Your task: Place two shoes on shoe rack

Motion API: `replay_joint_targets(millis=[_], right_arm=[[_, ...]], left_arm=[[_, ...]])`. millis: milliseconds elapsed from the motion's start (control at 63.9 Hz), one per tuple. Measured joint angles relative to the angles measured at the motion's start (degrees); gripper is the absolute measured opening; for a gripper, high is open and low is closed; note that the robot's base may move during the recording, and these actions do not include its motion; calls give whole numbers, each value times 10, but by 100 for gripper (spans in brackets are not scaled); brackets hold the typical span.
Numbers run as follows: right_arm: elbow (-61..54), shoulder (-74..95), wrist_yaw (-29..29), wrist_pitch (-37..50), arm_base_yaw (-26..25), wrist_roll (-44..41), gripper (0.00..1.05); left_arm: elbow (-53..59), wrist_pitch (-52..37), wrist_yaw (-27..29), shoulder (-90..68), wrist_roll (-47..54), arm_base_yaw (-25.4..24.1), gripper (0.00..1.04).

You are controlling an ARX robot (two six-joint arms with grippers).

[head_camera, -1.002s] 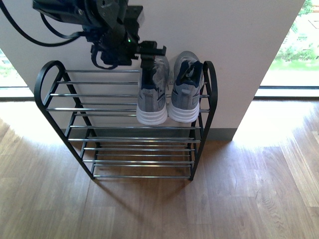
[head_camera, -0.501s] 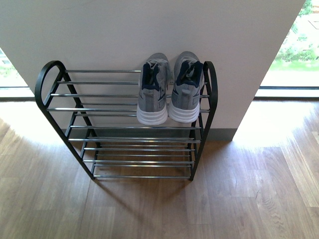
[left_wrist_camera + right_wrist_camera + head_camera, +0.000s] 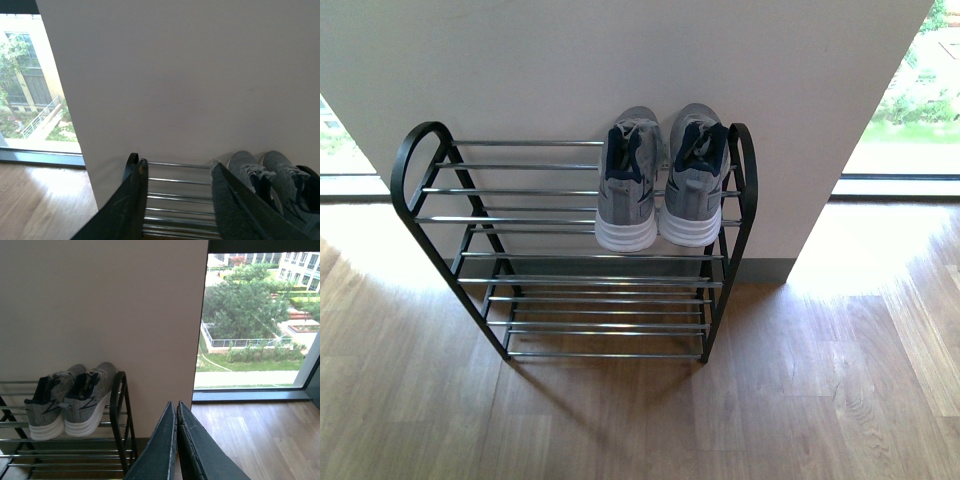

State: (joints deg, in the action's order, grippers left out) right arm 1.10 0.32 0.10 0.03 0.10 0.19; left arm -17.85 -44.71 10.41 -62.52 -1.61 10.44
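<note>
- left gripper (image 3: 175, 164): one finger (image 3: 131, 200) is slim glossy black with a rounded tip, the other is grey and kinda fuzzy
- right gripper (image 3: 176, 406): two long dark slate fingers (image 3: 164, 447), tapering to points

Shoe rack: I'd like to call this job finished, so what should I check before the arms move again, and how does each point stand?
1. Placement: the white-soled grey knit sneaker nearer the middle and its twin by the end loop lie on the top tier of the low black metal shoe rack with silver rods: ok.
2. Seating: they sit side by side with their white toes at the front rod. How firmly they sit: cannot tell.
3. Release: left gripper is open, empty and apart from the sneakers: ok.
4. Other arm: right gripper is shut on nothing: ok.
5. Front view shows no arm over the rack: ok.
</note>
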Motion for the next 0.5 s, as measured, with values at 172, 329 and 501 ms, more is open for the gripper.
replay_joint_targets(millis=[172, 329, 501], right_arm=[[0, 0, 0, 0, 0, 0, 1], [0, 0, 0, 0, 0, 0, 1], [0, 0, 0, 0, 0, 0, 1]], left_arm=[[51, 2, -27, 48, 6, -21, 8], [86, 18, -43, 100, 10, -40, 1], [112, 43, -61, 151, 10, -56, 1]])
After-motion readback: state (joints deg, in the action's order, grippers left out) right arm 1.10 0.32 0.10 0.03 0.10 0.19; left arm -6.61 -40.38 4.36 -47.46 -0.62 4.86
